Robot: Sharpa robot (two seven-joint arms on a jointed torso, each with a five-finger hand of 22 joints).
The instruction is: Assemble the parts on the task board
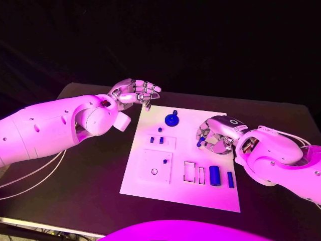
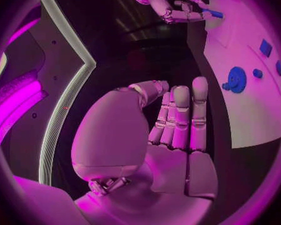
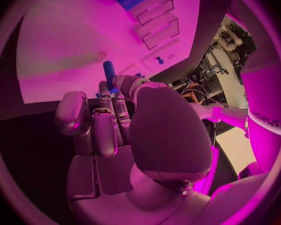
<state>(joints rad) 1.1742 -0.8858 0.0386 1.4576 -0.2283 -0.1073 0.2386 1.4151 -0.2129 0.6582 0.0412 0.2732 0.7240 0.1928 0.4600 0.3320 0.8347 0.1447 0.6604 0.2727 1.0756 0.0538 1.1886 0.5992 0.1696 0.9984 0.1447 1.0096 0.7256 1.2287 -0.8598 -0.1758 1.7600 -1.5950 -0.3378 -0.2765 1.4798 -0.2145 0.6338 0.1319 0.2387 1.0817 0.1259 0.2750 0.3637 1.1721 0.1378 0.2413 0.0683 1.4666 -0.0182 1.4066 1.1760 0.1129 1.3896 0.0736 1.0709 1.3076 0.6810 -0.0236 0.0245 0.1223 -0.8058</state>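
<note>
The tabletop [image 1: 88, 201] is black and carries the task board [image 1: 150, 186], a white rectangular plate taken here as the landmark for all positions. The left arm [image 1: 37, 131] ends beside the board's far left corner. The right arm [image 1: 291, 160] ends over the board's right edge. The left hand [image 1: 135, 93] hovers just off the board's far left corner; in the left wrist view its fingers [image 2: 181, 117] lie straight and pressed together side by side, with nothing between them. The right hand [image 1: 217, 134] sits above the right half of the board, near mid-length, with its fingers curled inward. It pinches a small blue peg [image 1: 201, 142] at the fingertips; in the right wrist view the peg stands up from between the fingers [image 3: 106, 127], over the white board surface. On the board, a round blue knob part [image 1: 172, 119] lies near the far edge, about mid-width. Two small blue squares [image 1: 157, 140] sit on a raised white block just nearer than the knob part. A blue cylinder [image 1: 214, 175] lies near the board's near right corner, and a thinner blue bar [image 1: 230, 179] lies just beside it toward the right edge. Two rectangular slots [image 1: 194, 172] lie just left of the cylinder; the narrow one is empty.
</note>
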